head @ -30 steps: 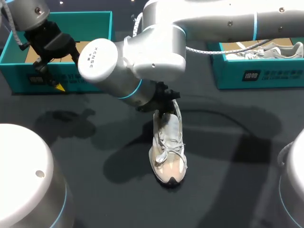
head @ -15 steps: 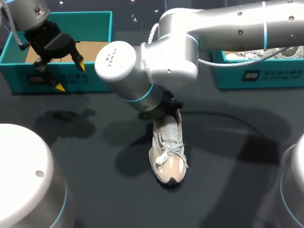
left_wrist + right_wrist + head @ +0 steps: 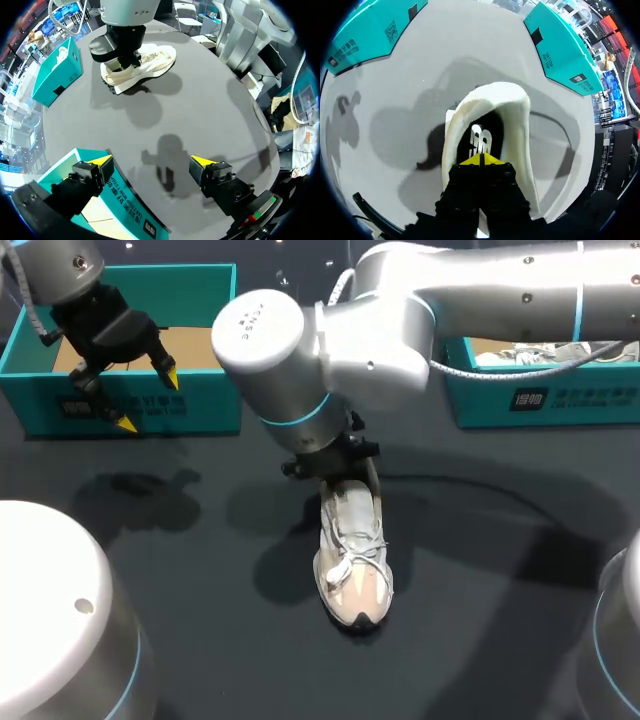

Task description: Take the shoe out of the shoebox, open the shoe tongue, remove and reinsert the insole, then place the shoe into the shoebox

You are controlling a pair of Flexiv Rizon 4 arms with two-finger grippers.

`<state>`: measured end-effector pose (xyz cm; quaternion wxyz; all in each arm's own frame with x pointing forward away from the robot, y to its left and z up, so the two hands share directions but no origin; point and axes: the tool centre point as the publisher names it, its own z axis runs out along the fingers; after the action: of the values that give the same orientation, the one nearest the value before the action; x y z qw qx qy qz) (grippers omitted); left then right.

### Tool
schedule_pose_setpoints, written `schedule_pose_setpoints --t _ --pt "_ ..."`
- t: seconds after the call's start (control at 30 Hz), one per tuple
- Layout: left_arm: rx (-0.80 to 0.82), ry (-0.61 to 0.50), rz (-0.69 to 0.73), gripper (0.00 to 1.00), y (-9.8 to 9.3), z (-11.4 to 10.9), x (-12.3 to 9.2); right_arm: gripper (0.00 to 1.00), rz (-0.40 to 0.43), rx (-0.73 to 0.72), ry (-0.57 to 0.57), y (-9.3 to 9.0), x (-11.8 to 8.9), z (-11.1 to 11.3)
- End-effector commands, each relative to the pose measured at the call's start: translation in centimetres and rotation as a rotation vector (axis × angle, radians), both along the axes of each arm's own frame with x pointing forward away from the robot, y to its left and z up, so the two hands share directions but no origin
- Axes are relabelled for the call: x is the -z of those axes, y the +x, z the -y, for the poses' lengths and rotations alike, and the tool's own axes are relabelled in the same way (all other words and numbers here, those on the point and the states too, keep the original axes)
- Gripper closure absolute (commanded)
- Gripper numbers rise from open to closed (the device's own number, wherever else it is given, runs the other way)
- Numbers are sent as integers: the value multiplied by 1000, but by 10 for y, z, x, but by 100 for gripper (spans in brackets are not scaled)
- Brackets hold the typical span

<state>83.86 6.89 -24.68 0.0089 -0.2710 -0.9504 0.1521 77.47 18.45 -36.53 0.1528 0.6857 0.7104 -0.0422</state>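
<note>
Right arm (image 3: pixel 400 310) overhangs the shoe (image 3: pixel 355 565), which lies between two shoeboxes (image 3: pixel 200 410).

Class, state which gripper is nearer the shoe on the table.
Right. The right gripper is at the shoe's opening, tips together above the insole; the left gripper hangs open by the teal shoebox, well apart from the shoe.

The shoe (image 3: pixel 352 560) lies mid-worktop (image 3: pixel 500 590), toe toward the near edge and heel toward the far one. The right gripper (image 3: pixel 481 160) sits over its heel opening. The left shoebox (image 3: pixel 200 408) stands at the far left. The right shoebox (image 3: pixel 570 395) stands at the far right, a second shoe (image 3: pixel 560 348) in it. The left gripper (image 3: pixel 148 400) hangs at the left shoebox's front wall, well apart from the shoe.
</note>
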Motion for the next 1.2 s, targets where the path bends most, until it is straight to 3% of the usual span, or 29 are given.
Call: schedule_pose_setpoints --t 0.03,0.4,0.5,0.7,1.07,1.2 --pt "1 3 0 0 0 0 0 100 -32 -7 47 5 -20 10" --pt "1 3 0 0 0 0 0 100 -197 27 153 8 -11 17" --pt "1 3 0 0 0 0 0 93 -222 18 164 8 -11 15" --pt "1 3 0 0 0 0 0 72 -241 19 173 1 -11 12" --pt "1 3 0 0 0 0 0 49 -262 21 171 -12 -13 12" --pt "1 3 0 0 0 0 0 13 -269 18 167 -14 -14 12"
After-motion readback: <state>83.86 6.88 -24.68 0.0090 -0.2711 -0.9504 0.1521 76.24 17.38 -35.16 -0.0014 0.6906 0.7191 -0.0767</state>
